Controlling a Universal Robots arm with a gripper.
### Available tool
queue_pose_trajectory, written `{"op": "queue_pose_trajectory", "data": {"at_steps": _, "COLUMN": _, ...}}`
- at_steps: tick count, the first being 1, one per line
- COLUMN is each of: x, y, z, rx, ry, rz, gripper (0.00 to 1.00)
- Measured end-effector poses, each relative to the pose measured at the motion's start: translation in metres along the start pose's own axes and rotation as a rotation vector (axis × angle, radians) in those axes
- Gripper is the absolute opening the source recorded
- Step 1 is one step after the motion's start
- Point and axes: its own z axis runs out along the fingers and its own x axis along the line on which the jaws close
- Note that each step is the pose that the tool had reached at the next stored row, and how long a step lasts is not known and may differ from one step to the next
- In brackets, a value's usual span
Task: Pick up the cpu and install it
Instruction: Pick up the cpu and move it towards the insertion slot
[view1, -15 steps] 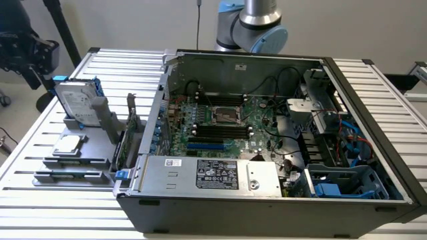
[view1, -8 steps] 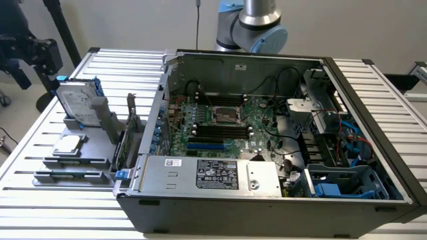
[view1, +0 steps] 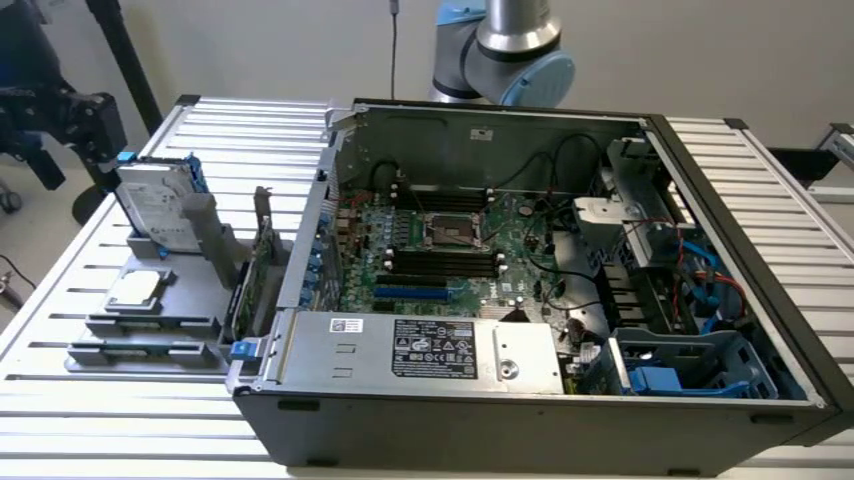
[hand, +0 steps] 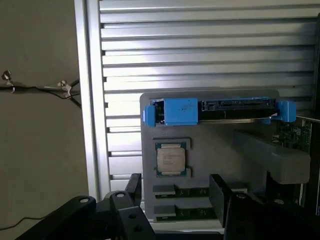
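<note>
Black fingers (hand: 220, 192) hang spread and empty over the cpu (hand: 171, 159), which lies flat in a grey holder (hand: 210, 150) on the slatted metal surface (view1: 80, 410), at the exterior view's left of the open computer case (view1: 534, 430); pale wall (view1: 707, 60) behind.

Robotics lab bench. Slatted aluminium table (view1: 67, 420), open computer case (view1: 534, 425) mid-frame, robot arm (view1: 514, 40) mounted top centre, grey parts holder (view1: 140, 350) at the exterior view's left, bare wall (view1: 267, 50) behind.
</note>
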Motion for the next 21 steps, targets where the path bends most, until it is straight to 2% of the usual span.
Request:
{"op": "queue_pose_trajectory", "data": {"at_steps": 15, "x": 0.000, "y": -0.0031, "z": 0.0273, "rx": -0.0009, "ry": -0.0014, "rz": -0.041, "gripper": 0.65}}
{"op": "queue_pose_trajectory", "data": {"at_steps": 16, "x": 0.000, "y": -0.0044, "z": 0.0292, "rx": -0.0007, "ry": -0.0013, "rz": -0.041, "gripper": 0.65}}
{"op": "queue_pose_trajectory", "data": {"at_steps": 21, "x": 0.000, "y": -0.0221, "z": 0.0389, "rx": -0.0014, "ry": -0.0014, "rz": -0.042, "gripper": 0.65}}
